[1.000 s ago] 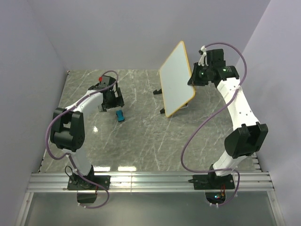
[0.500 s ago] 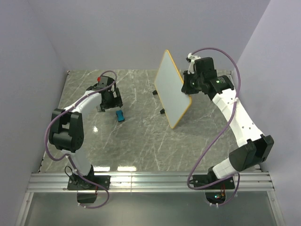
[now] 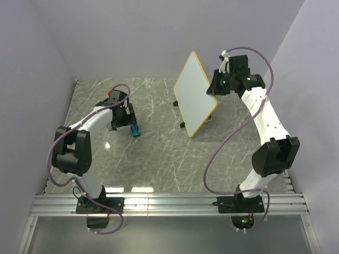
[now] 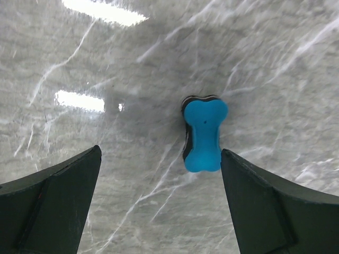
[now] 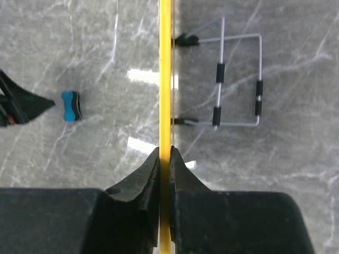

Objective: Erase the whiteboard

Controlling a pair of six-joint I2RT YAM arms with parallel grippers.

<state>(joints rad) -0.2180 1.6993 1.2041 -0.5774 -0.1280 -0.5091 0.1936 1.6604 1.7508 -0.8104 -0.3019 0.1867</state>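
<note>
While the left gripper (image 4: 159,159) hangs low over the left half of the grey marbled counter (image 3: 159,159), note its jaws: spread wide, nothing between the pads. In its wrist view you see the blue bone-shaped eraser (image 4: 203,137) lying flat on the counter, in the gap between the two dark fingers (image 4: 58,196) but nearer the right-hand one, and touching neither. From above, the eraser (image 3: 135,130) sits just beside that gripper (image 3: 124,114), on its near side, roughly midway between the near and far edges.

Farther back, toward the far right corner, the right gripper (image 3: 214,87) has its jaws pinched narrow on the rim of the whiteboard (image 3: 193,95). The board stands up off the counter, turned on a corner like a diamond, its white face blank and turned left. You cannot tell whether its lowest corner touches the counter. The right wrist view shows the board (image 5: 165,79) edge-on as one yellow line running straight out from the clamped fingers (image 5: 183,172). Just right of that line a wire stand (image 5: 238,79) with black feet lies on the counter.
</note>
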